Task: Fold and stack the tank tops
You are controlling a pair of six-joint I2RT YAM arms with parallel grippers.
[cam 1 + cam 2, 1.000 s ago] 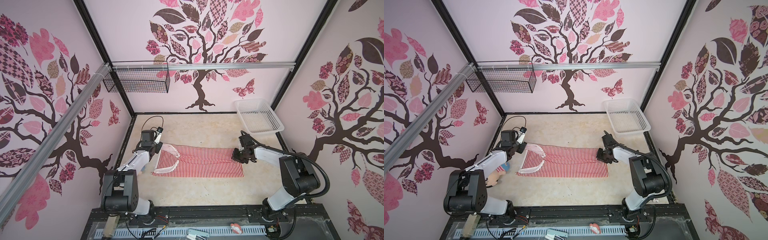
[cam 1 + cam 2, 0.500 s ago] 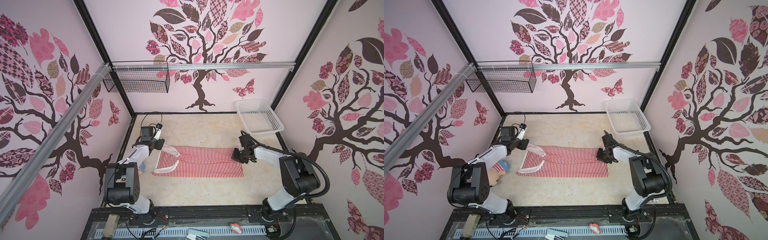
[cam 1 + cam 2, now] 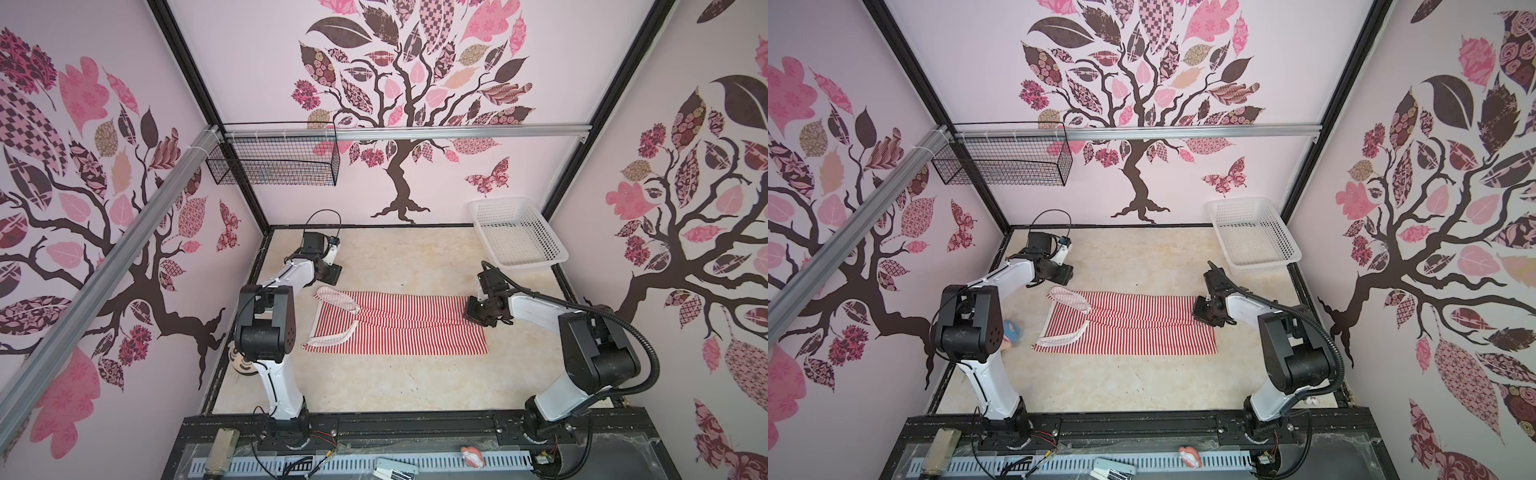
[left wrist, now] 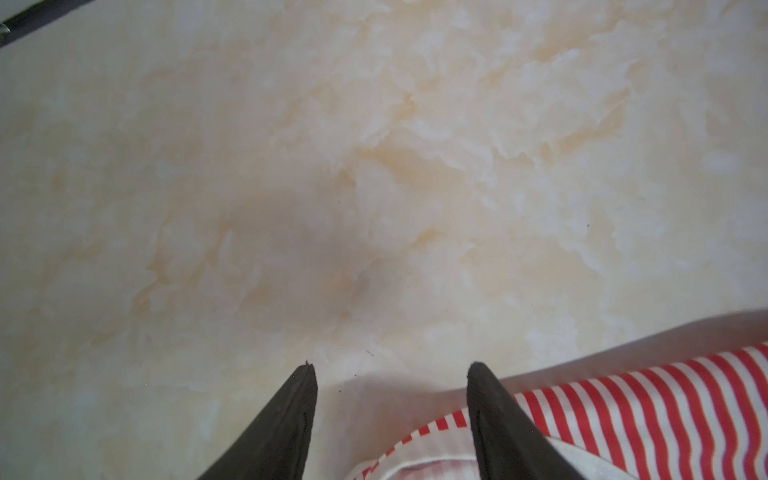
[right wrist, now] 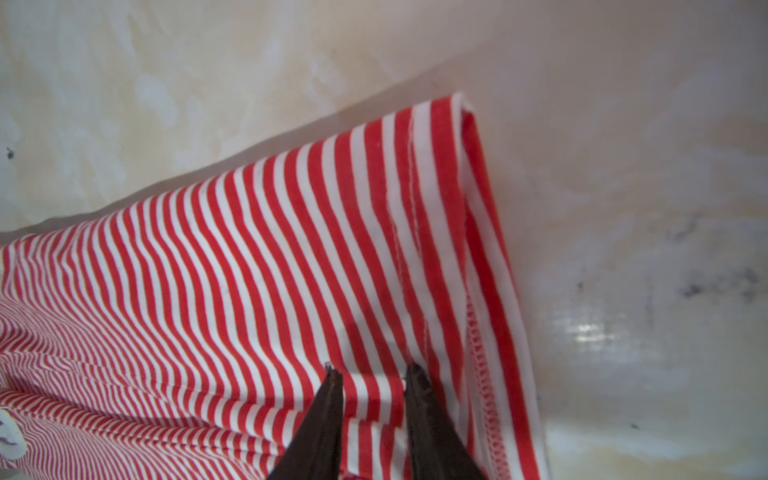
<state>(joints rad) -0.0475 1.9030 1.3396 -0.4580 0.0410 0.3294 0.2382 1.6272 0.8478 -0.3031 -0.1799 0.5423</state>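
Observation:
One red-and-white striped tank top lies flat across the middle of the table, folded lengthwise, with its white-trimmed straps at the left. My left gripper hangs open just beyond the far-left strap. Only the strap's trim shows low between its fingers, and nothing is held. My right gripper sits on the far-right hem corner. Its jaws stand narrow, and nothing is pinched between them.
A white plastic basket stands at the back right corner. A black wire basket hangs on the back-left wall. A plush doll lies by the left arm's base. Small items rest on the front rail.
My left arm has drawn back from the strap towards the far wall, and the strap now lies flat on the table. The right gripper has stayed on the hem corner.

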